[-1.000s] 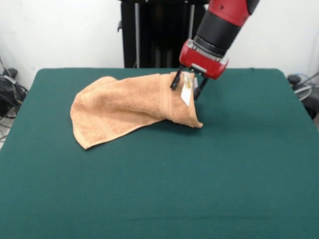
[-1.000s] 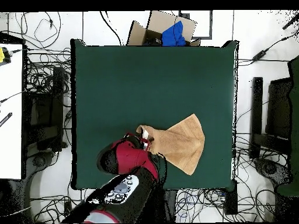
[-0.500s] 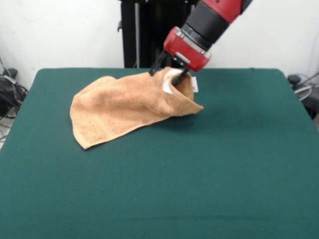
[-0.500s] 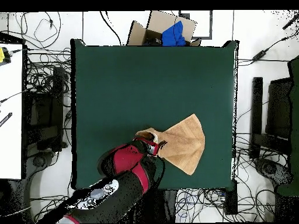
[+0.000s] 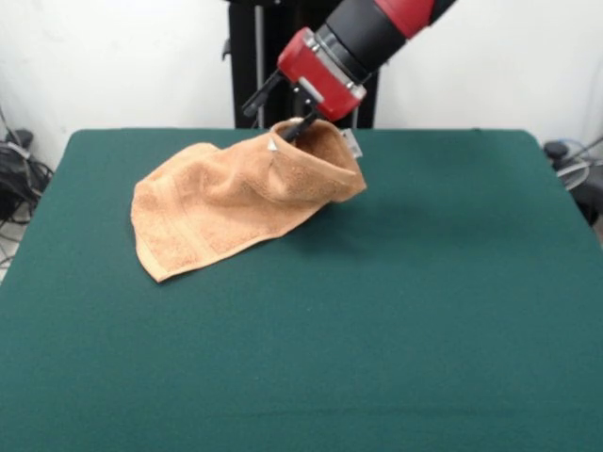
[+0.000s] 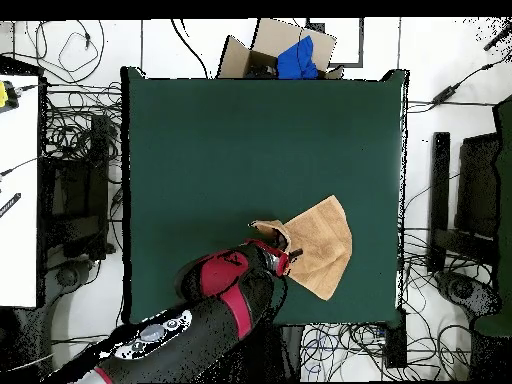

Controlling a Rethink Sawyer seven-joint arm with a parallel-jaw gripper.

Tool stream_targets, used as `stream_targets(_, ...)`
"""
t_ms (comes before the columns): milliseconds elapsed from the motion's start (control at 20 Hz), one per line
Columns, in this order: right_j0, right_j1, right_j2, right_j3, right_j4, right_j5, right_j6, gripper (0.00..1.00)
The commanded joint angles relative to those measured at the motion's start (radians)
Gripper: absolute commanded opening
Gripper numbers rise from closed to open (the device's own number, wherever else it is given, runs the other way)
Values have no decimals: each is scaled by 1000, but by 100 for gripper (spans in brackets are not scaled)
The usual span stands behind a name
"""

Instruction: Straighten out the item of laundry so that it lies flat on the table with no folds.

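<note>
The peach-orange towel (image 5: 226, 202) lies folded on the far left part of the green table (image 5: 377, 320). Its right end is lifted off the cloth and hangs from my gripper (image 5: 290, 127), which is open, with one finger inside the towel's fold. A small white tag (image 5: 351, 143) shows at the raised corner. In the overhead view the towel (image 6: 322, 240) lies right of the gripper (image 6: 283, 250), near the table's (image 6: 220, 150) bottom edge. The red and black arm comes in from the robot's side.
A cardboard box with blue cloth (image 6: 285, 50) stands beyond the table's far edge in the overhead view. Cables and equipment lie on the floor around the table. The black pedestal (image 5: 273, 66) stands behind the table's far edge.
The gripper has moved left in the front view and risen, carrying the towel's right end with it. That end now folds back over the rest of the towel.
</note>
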Motion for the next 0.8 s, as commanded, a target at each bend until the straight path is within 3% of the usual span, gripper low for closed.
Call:
stream_targets(50, -18, 34, 78, -42, 88, 78, 229, 100)
stream_targets(350, -76, -43, 193, -1, 95, 19, 207, 100)
stream_targets(600, -170, -124, 329, 45, 82, -59, 194, 100)
stream_targets(800, -172, -135, 321, 67, 91, -106, 235, 100)
